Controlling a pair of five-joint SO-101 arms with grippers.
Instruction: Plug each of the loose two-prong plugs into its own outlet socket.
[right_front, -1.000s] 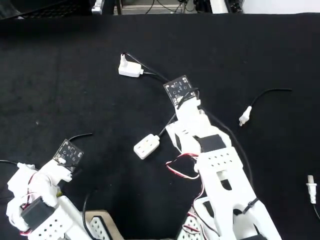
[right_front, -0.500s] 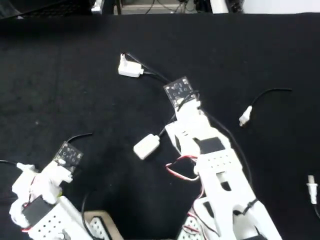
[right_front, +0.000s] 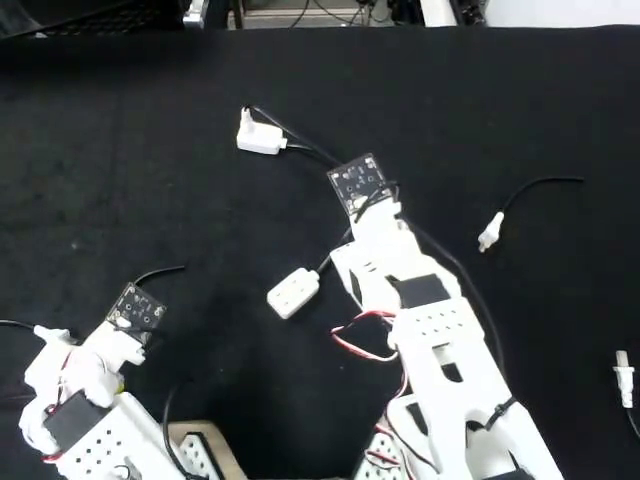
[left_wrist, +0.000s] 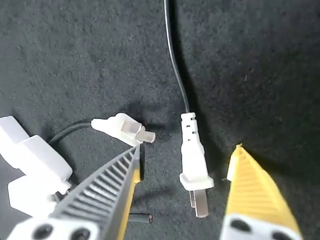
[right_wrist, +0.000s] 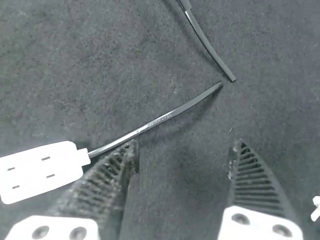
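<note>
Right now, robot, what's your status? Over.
Left end effector open, straddling white two-prong plastic plug, ungripped. Right end effector open near white flat outlet socket, slots empty. Second white plug crowds left's grey finger.

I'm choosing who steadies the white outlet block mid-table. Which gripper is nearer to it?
Right. The right gripper hangs open just beside the outlet block. The left gripper is far off to the left, over a loose plug.
</note>
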